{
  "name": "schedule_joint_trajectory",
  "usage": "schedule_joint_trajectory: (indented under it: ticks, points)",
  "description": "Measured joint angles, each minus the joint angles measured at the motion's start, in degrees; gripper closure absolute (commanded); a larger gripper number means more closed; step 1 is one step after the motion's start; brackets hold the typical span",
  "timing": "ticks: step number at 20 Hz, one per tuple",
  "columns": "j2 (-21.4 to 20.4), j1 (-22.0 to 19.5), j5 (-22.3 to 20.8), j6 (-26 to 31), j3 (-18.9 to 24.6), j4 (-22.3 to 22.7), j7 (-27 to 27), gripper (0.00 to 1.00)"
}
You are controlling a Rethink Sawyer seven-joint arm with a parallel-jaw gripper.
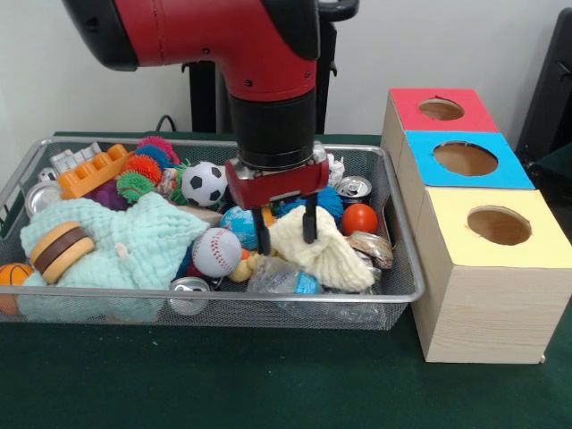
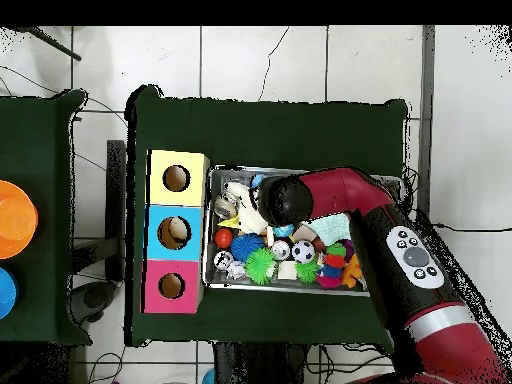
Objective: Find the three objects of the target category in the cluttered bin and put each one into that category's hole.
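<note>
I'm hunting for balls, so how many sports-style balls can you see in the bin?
3: soccer ball at the back, baseball near the front, mini basketball at the left edge. Cloths may hide more.

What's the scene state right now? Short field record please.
gripper: open, fingers down around the top of the cream cloth
bin: wire basket, full of clutter
balls seen: soccer ball, baseball, red ball
other items: mint cloth, can, toy burger
boxes: red, blue, yellow, one hole in each top, beside the bin
holes: nothing seen in them
</note>
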Motion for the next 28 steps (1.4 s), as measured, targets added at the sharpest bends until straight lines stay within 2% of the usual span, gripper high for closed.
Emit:
schedule_joint_trajectory:
  ticks: [7,14,25,28]
  points:
    - [-0.2,1.97,-0.04,1.96,2.36,-0.19,-4.73,0.0]
    - [-0.32,4.7,-0.09,4.78,3.32,-0.79,-6.63,0.0]
    - [-2.79,4.85,-0.08,7.23,7.05,-0.71,-9.57,0.0]
    - [-3.42,4.83,0.12,9.45,8.31,-0.88,-11.18,0.0]
